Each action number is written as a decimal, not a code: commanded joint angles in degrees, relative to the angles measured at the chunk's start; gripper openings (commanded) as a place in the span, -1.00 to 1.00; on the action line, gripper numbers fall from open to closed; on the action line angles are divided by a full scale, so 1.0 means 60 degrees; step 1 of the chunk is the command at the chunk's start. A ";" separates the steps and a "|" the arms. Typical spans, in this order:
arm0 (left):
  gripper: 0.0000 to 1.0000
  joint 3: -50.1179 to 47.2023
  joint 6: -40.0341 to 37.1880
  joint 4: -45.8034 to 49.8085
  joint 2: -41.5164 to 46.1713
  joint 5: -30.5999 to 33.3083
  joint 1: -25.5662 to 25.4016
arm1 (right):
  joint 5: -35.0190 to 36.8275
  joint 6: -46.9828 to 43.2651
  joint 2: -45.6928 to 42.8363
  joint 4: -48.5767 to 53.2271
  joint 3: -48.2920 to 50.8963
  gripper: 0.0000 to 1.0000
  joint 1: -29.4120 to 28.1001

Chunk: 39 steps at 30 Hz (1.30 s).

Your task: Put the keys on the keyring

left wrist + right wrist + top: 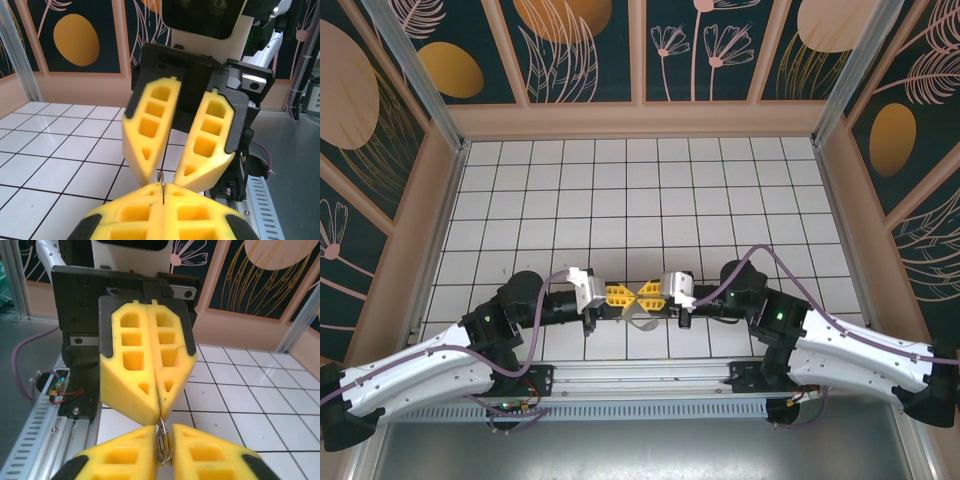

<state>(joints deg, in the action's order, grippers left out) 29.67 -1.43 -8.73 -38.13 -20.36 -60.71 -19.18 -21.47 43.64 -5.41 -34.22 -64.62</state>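
Two grippers meet tip to tip, well above the near middle of the tiled table (720, 200). The left gripper (159, 416) has its pads pressed together on the keyring (163, 442), whose wire loops hang out below its tips. The right gripper (163, 172) has its fingers close on either side of that ring, with a narrow gap showing; I cannot tell whether they pinch it. A grey shape just under the tips in the top view is probably the keys (642, 318), dangling. The step looks like working at the ring itself. The next move calls for a firm second grip, then a small, careful twist.
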 commanded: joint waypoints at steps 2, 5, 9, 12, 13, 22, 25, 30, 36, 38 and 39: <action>-1.00 0.0296 -0.0081 -0.0350 0.0216 -0.0062 -0.0048 | 0.0127 0.0119 0.0092 -0.0074 0.0049 -0.78 -0.0069; -1.00 0.0293 -0.0055 -0.0361 0.0189 -0.0107 -0.0048 | 0.0201 0.0146 0.0070 0.0020 0.0034 -0.80 -0.0068; -1.00 0.0314 -0.0064 -0.0390 0.0184 -0.0137 -0.0037 | 0.0281 0.0206 -0.0087 0.0021 0.0085 -0.42 -0.0070; -1.00 0.0328 -0.0077 -0.0423 0.0225 -0.0172 -0.0048 | 0.0351 0.0210 -0.0236 0.0065 0.0122 -0.45 -0.0072; -1.00 0.0328 -0.0081 -0.0434 0.0239 -0.0208 -0.0045 | 0.0369 0.0190 -0.0281 0.0092 0.0122 -0.49 -0.0070; -1.00 0.0284 -0.0090 -0.0322 0.0349 -0.0144 -0.0048 | 0.0293 0.0188 -0.0140 0.0250 0.0028 -0.47 -0.0059; -1.00 0.0270 -0.0137 -0.0302 0.0349 -0.0106 -0.0046 | 0.0253 0.0181 -0.0098 0.0299 0.0019 -0.47 -0.0068; -1.00 0.0255 -0.0139 -0.0350 0.0314 -0.0137 -0.0047 | 0.0161 0.0093 -0.0068 0.0215 0.0077 -0.60 -0.0070; -1.00 0.0248 -0.0129 -0.0361 0.0245 -0.0181 -0.0048 | 0.0031 0.0064 -0.0010 0.0034 0.0092 -0.56 -0.0066; -1.00 0.0255 -0.0140 -0.0359 0.0229 -0.0194 -0.0048 | -0.0037 0.0049 0.0007 -0.0064 0.0121 -0.61 -0.0066; -1.00 0.0269 -0.0139 -0.0360 0.0230 -0.0194 -0.0048 | -0.0080 0.0030 0.0021 -0.0140 0.0147 -0.67 -0.0070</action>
<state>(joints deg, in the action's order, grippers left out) 29.67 -1.43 -8.38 -36.86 -20.58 -60.71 -18.35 -20.86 43.40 -3.68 -34.20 -64.62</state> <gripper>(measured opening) 0.043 0.180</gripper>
